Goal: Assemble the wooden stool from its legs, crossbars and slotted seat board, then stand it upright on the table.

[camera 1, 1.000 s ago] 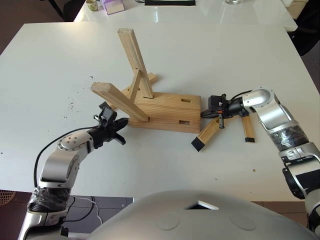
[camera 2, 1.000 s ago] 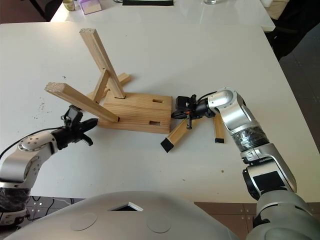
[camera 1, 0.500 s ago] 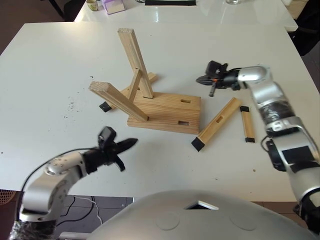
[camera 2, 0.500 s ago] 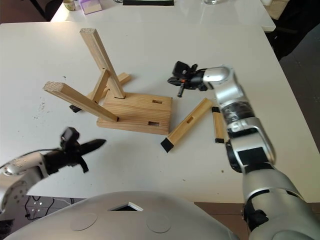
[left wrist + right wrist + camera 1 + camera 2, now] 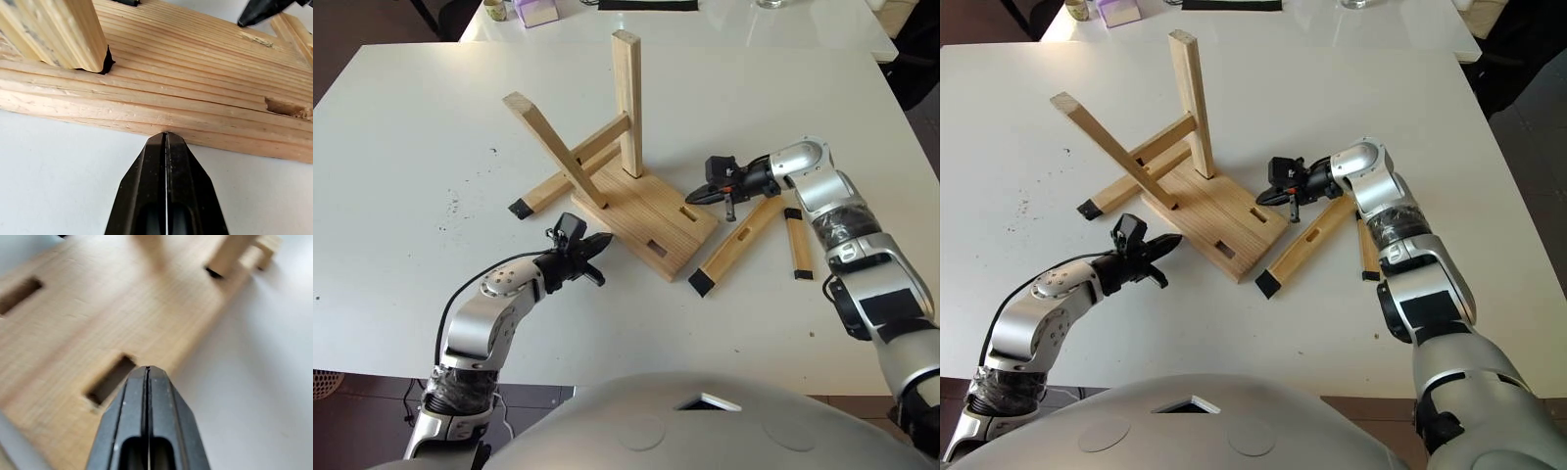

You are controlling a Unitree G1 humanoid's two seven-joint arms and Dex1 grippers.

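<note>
The slotted seat board (image 5: 651,215) lies flat mid-table with two legs standing in it, one upright (image 5: 627,98) and one tilted (image 5: 553,147), joined by a crossbar (image 5: 599,137). Two empty slots (image 5: 108,379) show on the board's right part. My left gripper (image 5: 598,238) is shut, its tip touching the board's near-left edge (image 5: 166,129). My right gripper (image 5: 691,199) is shut at the board's right edge, just over a slot. A loose leg (image 5: 736,241) with a black foot lies to the board's right, and a short crossbar (image 5: 797,240) beside it.
Another loose leg (image 5: 563,179) lies flat behind the board, reaching out to the left with a black foot. Small containers (image 5: 534,11) stand at the table's far edge. Bare white tabletop (image 5: 401,127) spreads to the left and in front.
The seat board with its legs has turned and still lies flat, but rotated. My left gripper came back up to the board's near edge; my right gripper dropped from behind to the board's right edge.
</note>
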